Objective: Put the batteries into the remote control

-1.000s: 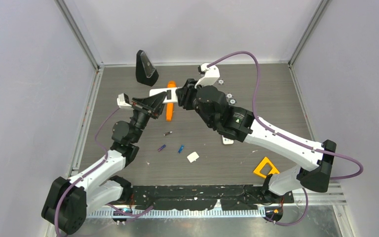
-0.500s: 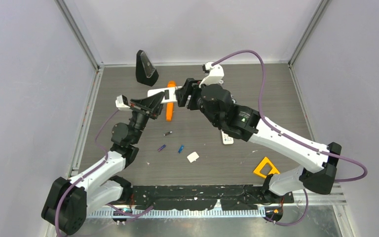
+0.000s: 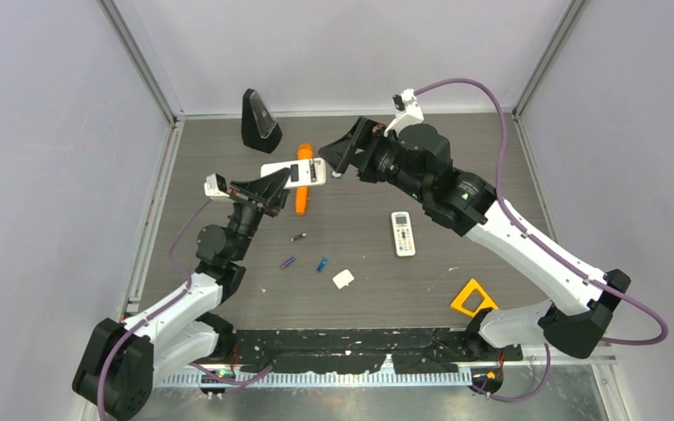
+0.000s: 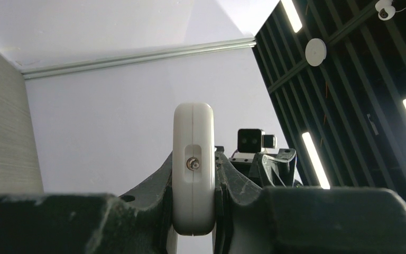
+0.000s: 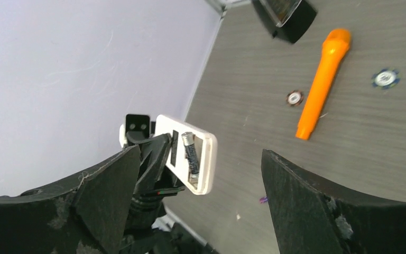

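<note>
1. Yellow triangle (image 3: 472,298) lay at the near right of the table (image 3: 395,289).
2. Small white piece (image 3: 343,279) lay flat near mid-table, left of the triangle.
3. Just beyond it, blue battery (image 3: 322,264) and purple battery (image 3: 288,261) lay side by side but apart. Grey battery (image 3: 298,237) lay a little farther back.
4. Spare remote (image 3: 402,233) lay buttons up, right of the loose batteries.
5. Left gripper (image 3: 276,182) was narrow, clamped around the middle of the remote (image 3: 297,173), which it held level above the table.
6. Remote's back compartment was open, with one seated battery (image 5: 190,153) in it.
7. Right gripper (image 3: 332,163) stood wide and held nothing, near one end of the remote but apart from it.
8. Orange stick (image 3: 300,202) lay on the table under the remote, with a brown disc (image 5: 294,97) just beside it and a blue disc (image 5: 385,78) farther off.
9. Black stand (image 3: 259,121) stood at the far left.
</note>
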Available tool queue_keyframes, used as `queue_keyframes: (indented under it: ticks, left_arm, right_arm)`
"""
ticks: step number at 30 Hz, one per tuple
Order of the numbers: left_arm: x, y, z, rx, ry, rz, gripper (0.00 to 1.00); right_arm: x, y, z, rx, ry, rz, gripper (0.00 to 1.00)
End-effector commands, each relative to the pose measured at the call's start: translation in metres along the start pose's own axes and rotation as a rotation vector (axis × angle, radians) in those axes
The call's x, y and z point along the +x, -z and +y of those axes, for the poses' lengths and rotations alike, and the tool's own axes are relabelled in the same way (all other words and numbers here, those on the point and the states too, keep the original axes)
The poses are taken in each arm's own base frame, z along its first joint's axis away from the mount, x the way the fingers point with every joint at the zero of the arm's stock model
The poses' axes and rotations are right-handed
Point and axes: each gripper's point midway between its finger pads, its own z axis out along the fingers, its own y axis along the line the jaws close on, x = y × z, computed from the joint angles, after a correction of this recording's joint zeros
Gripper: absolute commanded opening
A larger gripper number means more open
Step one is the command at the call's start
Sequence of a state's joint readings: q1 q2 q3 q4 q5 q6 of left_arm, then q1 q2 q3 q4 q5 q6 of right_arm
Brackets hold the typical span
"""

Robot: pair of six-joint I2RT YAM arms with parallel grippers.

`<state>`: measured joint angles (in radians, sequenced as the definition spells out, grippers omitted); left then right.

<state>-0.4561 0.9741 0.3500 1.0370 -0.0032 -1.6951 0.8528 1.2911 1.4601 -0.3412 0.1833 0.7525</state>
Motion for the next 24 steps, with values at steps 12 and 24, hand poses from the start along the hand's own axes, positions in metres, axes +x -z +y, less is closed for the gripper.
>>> queue_keyframes:
  ticks: [12, 24]
  left_arm:
    - [0.017, 0.009, -0.029, 0.143, -0.045, 0.091, 0.0]
    - [0.019, 0.009, -0.03, 0.172, -0.075, 0.102, 0.0]
  right_arm:
    - [0.041, -0.01, 0.019, -0.107, -0.428, 0.322, 0.78]
    - [0.055, -0.018, 0.014, -0.098, -0.564, 0.357, 0.7]
